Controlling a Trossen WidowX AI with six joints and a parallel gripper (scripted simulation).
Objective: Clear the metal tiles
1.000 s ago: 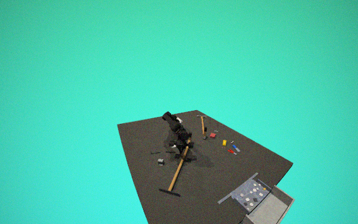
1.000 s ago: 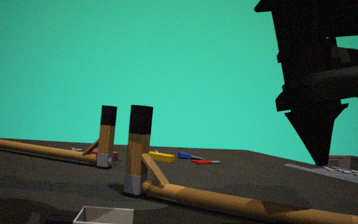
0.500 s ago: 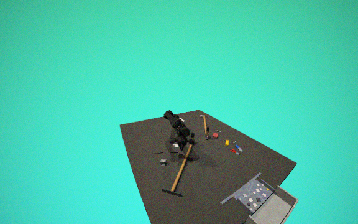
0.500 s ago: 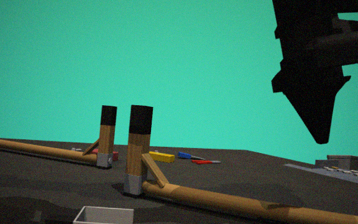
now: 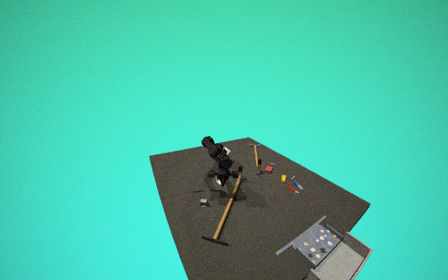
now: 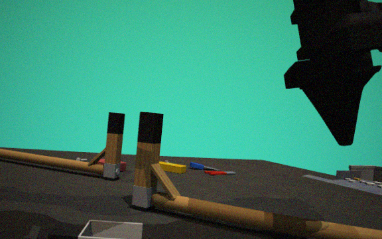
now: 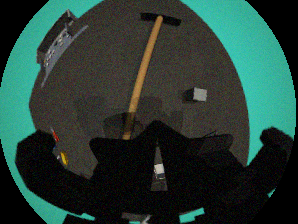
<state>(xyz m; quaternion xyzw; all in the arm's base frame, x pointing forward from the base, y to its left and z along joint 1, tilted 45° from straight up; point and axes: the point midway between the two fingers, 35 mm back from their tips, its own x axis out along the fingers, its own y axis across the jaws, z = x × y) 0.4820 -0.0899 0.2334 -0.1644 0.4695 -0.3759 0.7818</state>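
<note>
The long scraper (image 5: 225,211) (image 6: 227,212) (image 7: 143,75) lies on the table, its wooden handle ending in an upright black-topped grip (image 6: 148,149) and its dark blade (image 5: 215,240) (image 7: 160,19) at the other end. My gripper (image 6: 346,143) (image 7: 156,123) is shut and empty, in the air above the table, off to the side of the upright grip. Several metal tiles, pale and dark with one orange (image 5: 334,236), lie on the steel bench plate (image 5: 304,238) (image 6: 365,189). The grey catch box (image 5: 342,262) (image 7: 54,31) adjoins the plate's far end; no tiles show in it.
A shorter wooden-handled tool (image 5: 257,155) (image 6: 45,161) lies beyond the scraper's grip. Near it are a red block (image 5: 269,169), a yellow block (image 5: 284,178) (image 6: 172,167), and blue-handled (image 5: 296,183) and red-handled (image 5: 292,189) tools. A grey cube (image 5: 204,202) (image 7: 199,94) stands beside the scraper's handle.
</note>
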